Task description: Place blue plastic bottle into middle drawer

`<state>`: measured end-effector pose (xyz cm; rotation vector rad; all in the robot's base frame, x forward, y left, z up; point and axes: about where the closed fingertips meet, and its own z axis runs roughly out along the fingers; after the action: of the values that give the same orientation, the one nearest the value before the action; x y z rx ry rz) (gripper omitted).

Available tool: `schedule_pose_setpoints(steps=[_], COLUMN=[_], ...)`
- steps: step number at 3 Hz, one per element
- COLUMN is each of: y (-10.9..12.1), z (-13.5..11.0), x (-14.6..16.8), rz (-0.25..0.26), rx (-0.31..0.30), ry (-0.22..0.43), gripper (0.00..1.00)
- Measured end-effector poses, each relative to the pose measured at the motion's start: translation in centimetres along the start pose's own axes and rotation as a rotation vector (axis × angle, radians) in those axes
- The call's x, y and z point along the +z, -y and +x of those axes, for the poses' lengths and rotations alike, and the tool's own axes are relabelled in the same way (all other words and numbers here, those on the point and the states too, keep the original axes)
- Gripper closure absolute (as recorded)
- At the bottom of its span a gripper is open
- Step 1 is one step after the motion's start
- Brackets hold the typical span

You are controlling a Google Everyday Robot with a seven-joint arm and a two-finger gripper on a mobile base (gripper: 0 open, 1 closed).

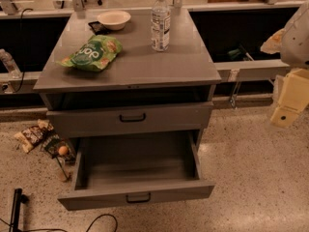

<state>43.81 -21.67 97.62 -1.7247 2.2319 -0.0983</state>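
The blue plastic bottle [160, 21], clear with a white cap and a pale label, stands upright on the grey cabinet top [145, 66], toward the back right. The middle drawer [137, 175], the lowest one with a black bar handle, is pulled out and nothing shows inside it. The drawer above it [131, 118] is shut. My gripper [288, 100] hangs at the right edge of the view, off to the right of the cabinet, well away from the bottle and holding nothing I can see.
A green chip bag [94, 53] lies on the cabinet top at the left. A cream bowl [114, 19] sits at the back. Snack packets and small items [41, 137] lie on the floor to the left. Cables [96, 224] run along the floor in front.
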Motion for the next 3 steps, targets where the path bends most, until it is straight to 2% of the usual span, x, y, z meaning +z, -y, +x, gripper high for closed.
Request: schedule_pose_setpoints(steps=[2, 3], y=[0.2, 2.4], z=[-0.1, -0.6], x=[0.0, 1.0], rz=[0.011, 0.041], rx=[0.007, 0.067], ry=[0.007, 0.097], gripper=[0.0, 0.0])
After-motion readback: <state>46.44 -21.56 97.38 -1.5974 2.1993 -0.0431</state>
